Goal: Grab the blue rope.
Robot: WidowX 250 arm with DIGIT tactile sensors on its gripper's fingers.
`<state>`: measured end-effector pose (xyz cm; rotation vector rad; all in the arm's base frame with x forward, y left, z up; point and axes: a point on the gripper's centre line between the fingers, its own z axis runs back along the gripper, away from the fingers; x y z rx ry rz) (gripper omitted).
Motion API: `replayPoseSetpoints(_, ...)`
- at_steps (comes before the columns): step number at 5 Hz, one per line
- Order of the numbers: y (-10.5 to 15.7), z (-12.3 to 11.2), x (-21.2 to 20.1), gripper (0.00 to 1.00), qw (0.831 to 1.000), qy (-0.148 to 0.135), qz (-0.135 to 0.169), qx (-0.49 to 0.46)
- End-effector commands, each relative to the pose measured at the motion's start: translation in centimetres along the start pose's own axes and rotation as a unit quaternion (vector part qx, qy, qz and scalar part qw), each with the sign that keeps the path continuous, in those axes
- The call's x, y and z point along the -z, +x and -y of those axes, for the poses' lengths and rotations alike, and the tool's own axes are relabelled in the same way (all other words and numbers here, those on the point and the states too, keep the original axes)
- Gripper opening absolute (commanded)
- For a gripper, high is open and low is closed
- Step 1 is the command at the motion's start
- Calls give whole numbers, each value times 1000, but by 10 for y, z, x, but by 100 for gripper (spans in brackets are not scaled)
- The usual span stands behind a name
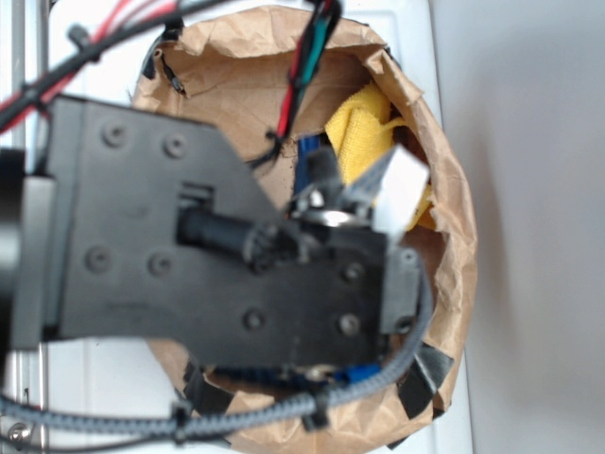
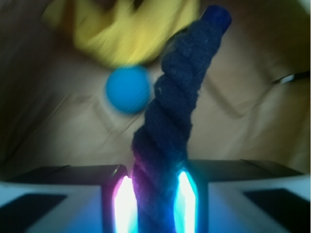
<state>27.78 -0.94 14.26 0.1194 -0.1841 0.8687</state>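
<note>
Wrist view: gripper [image 2: 156,194] clamped on the blue rope [image 2: 172,121], which runs between its fingers and on ahead past the teal ball [image 2: 128,89] to its left; grasp step looks done, next needs a straight lift without slip.

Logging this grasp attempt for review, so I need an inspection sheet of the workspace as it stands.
Surface: crumpled brown paper bag on a white table.
Job's things: blue rope runs up between the fingers.
Clutter: yellow cloth; teal ball.
Grippers: gripper shut on the rope, inside the bag.
Cables: grey braided cable; red, green and black wires.
Surroundings: metal rail at the left edge, plain grey surface at the right.
</note>
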Motion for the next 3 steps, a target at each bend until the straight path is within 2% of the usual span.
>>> replayPoseSetpoints(1, 33, -19, -57, 0, 999, 18, 27, -12)
replayPoseSetpoints(2, 38, -28, -63, 0, 1000, -13, 27, -6)
replayPoseSetpoints(3, 33, -27, -63, 4, 999, 5, 53, -3)
